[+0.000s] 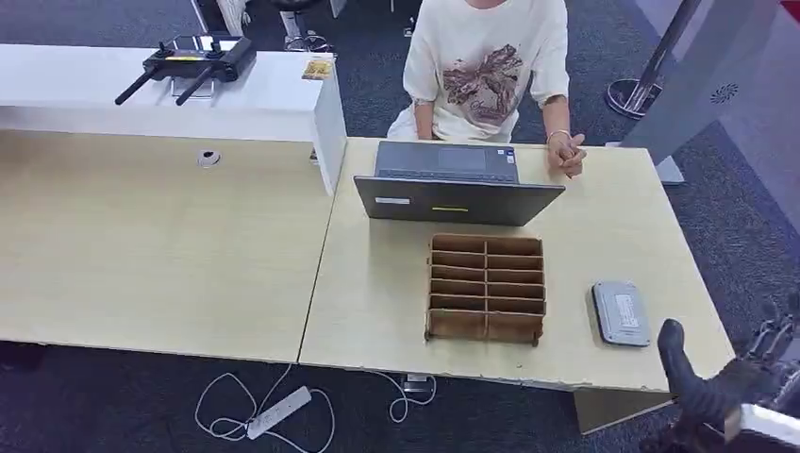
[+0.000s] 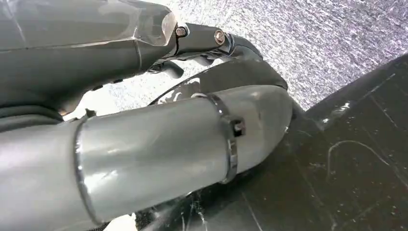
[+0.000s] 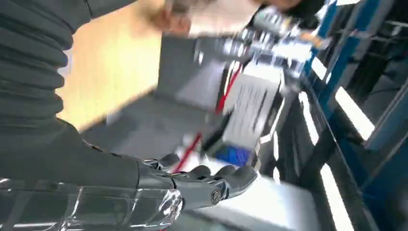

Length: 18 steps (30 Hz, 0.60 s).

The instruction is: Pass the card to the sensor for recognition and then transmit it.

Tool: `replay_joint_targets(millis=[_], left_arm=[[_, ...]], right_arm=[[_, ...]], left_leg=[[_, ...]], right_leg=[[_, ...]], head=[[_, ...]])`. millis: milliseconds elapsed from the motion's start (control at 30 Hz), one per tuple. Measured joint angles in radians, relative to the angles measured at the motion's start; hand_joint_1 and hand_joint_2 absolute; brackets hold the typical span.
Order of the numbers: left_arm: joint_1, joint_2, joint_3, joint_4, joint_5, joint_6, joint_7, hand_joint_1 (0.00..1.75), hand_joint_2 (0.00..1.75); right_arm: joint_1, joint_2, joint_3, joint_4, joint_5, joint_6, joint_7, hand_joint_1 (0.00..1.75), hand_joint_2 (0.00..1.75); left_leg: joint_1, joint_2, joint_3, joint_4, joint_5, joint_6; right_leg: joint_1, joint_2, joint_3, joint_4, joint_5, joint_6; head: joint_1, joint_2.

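Currently the right hand [image 1: 703, 387] hovers off the desk [image 1: 377, 302] edge at 4 o'clock, fingers extended and apart, holding nothing. Grey sensor [image 1: 621, 312] lies flat on the desk, just at 3 o'clock of the wooden compartment rack [image 1: 486, 287]. Laptop [image 1: 458, 189] sits at 12 o'clock of the rack, before a seated person [image 1: 491, 71]. Left hand [image 2: 202, 43]: cannot tell its state. No card discernible.

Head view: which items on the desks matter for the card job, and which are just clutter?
For the job:
- grey sensor near the desk's right edge
- wooden slotted rack, likely where cards sit; none can be made out
- right hand, off the desk corner, holding nothing
- person, likely the one to receive the card

Lying about:
- laptop
- black controller
- power strip
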Motion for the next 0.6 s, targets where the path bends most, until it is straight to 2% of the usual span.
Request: replay_joint_targets(millis=[100,167,233,267,367,433,533,600], left_arm=[[0.0,-0.001,0.0,0.0,0.002,-0.02,0.0,0.0,0.0],[-0.003,0.001,0.0,0.0,-0.006,-0.035,0.002,0.0,0.0],[-0.007,0.002,0.0,0.0,-0.014,-0.042,0.008,0.0,0.0],[-0.009,0.002,0.0,0.0,-0.018,-0.044,0.009,0.0,0.0],[-0.011,0.002,0.0,0.0,-0.028,-0.046,0.009,0.0,0.0],[-0.014,0.002,0.0,0.0,-0.034,-0.048,0.009,0.0,0.0],[-0.015,0.003,0.0,0.0,-0.045,-0.055,0.009,0.0,0.0],[-0.015,0.005,0.0,0.0,-0.052,-0.06,0.011,0.0,0.0]], right_arm=[[0.017,0.058,0.008,-0.006,0.354,-0.15,0.061,0.0,1.75],[0.014,0.119,-0.025,-0.019,0.712,-0.18,0.081,0.0,1.75],[0.01,0.172,-0.067,-0.027,0.962,-0.181,0.105,0.0,1.75],[0.01,0.188,-0.076,-0.028,1.022,-0.181,0.134,0.0,1.75],[0.007,0.204,-0.076,-0.024,1.036,-0.182,0.229,0.0,1.75],[0.007,0.202,-0.062,-0.014,1.055,-0.176,0.318,0.0,1.75],[0.011,0.177,-0.016,0.0,1.172,-0.141,0.446,0.0,1.75],[0.016,0.15,-0.024,0.002,1.27,-0.136,0.467,0.0,1.75]], left_leg=[[0.0,0.0,0.0,0.0,0.0,0.0],[0.0,0.001,0.001,0.0,0.0,0.0],[0.0,0.001,0.001,0.0,0.0,0.0],[0.0,0.001,0.0,0.0,0.0,0.0],[0.0,0.001,0.0,0.0,0.0,0.0],[0.0,0.001,0.0,0.0,0.0,0.0],[0.0,0.001,0.001,0.0,0.0,0.0],[-0.001,0.001,0.0,0.0,0.0,0.0]], right_leg=[[0.0,0.0,0.0,0.0,0.0,0.0],[0.001,0.001,0.0,0.0,0.0,0.0],[0.001,0.0,0.0,0.0,0.0,0.0],[0.001,-0.001,0.0,0.0,0.0,0.0],[0.001,0.0,0.001,0.0,0.0,0.0],[0.0,0.0,0.001,0.0,0.0,0.0],[-0.001,0.0,0.0,0.0,0.0,0.0],[-0.001,0.0,0.001,0.0,0.0,0.0]], head=[[0.0,0.0],[0.0,0.0],[0.0,0.0],[0.0,0.0],[0.0,0.0],[0.0,0.0],[0.0,0.0],[0.0,0.0]])
